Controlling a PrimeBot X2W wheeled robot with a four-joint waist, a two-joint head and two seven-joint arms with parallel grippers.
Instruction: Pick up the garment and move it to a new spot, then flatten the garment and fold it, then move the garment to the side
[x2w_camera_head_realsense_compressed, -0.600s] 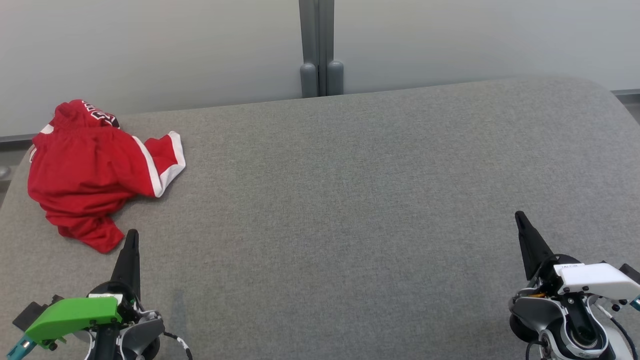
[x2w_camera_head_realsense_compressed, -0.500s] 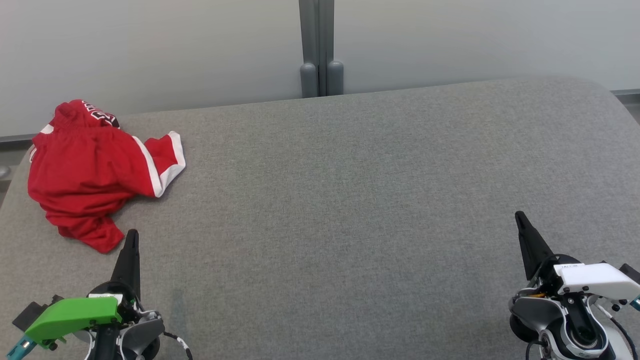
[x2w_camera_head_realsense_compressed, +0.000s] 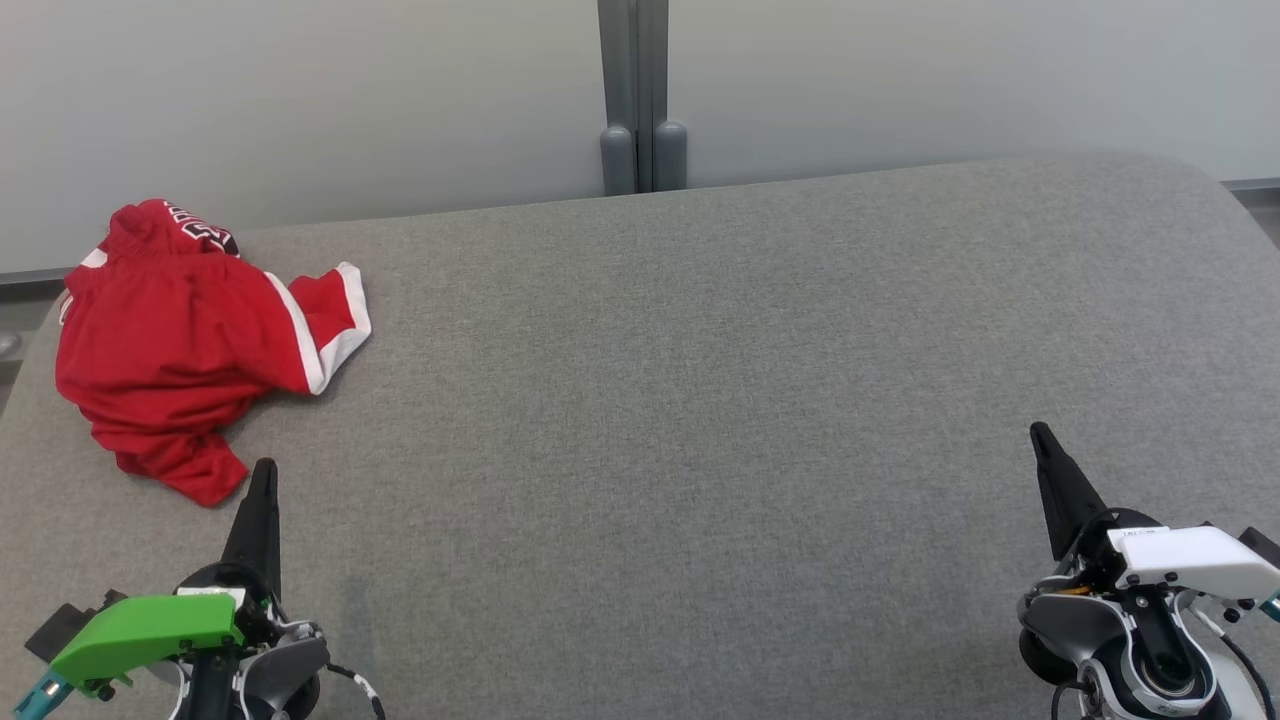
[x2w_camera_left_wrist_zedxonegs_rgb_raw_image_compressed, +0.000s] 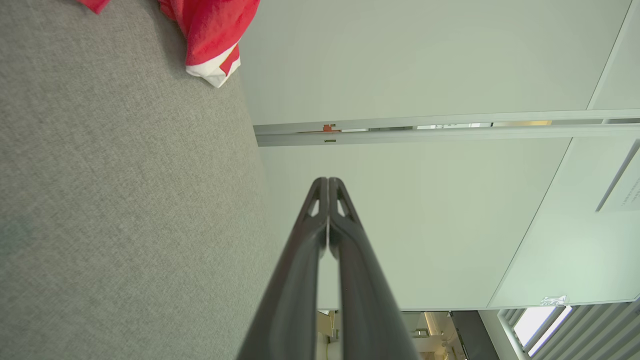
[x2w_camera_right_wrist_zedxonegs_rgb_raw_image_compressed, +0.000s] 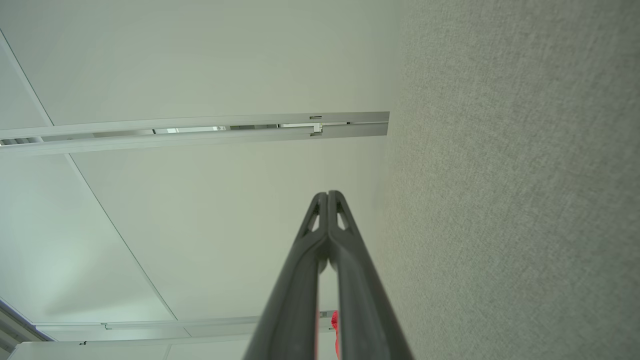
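The garment (x2w_camera_head_realsense_compressed: 185, 345), red shorts with white trim and a dark lettered waistband, lies crumpled at the far left of the grey table (x2w_camera_head_realsense_compressed: 700, 400). Its white-edged hem also hangs into the top of the left wrist view as the garment (x2w_camera_left_wrist_zedxonegs_rgb_raw_image_compressed: 212, 30). My left gripper (x2w_camera_head_realsense_compressed: 264, 468) rests at the lower left, shut and empty, its tip just right of the garment's nearest fold. The left gripper (x2w_camera_left_wrist_zedxonegs_rgb_raw_image_compressed: 328, 181) shows its fingertips pressed together. My right gripper (x2w_camera_head_realsense_compressed: 1038, 430) sits at the lower right, shut and empty, far from the garment. The right gripper (x2w_camera_right_wrist_zedxonegs_rgb_raw_image_compressed: 328, 194) likewise shows its tips touching.
A pale partition wall (x2w_camera_head_realsense_compressed: 300, 100) runs behind the table, with a grey post (x2w_camera_head_realsense_compressed: 636, 95) at its middle. The table's far corners are rounded and its left edge runs just beyond the garment.
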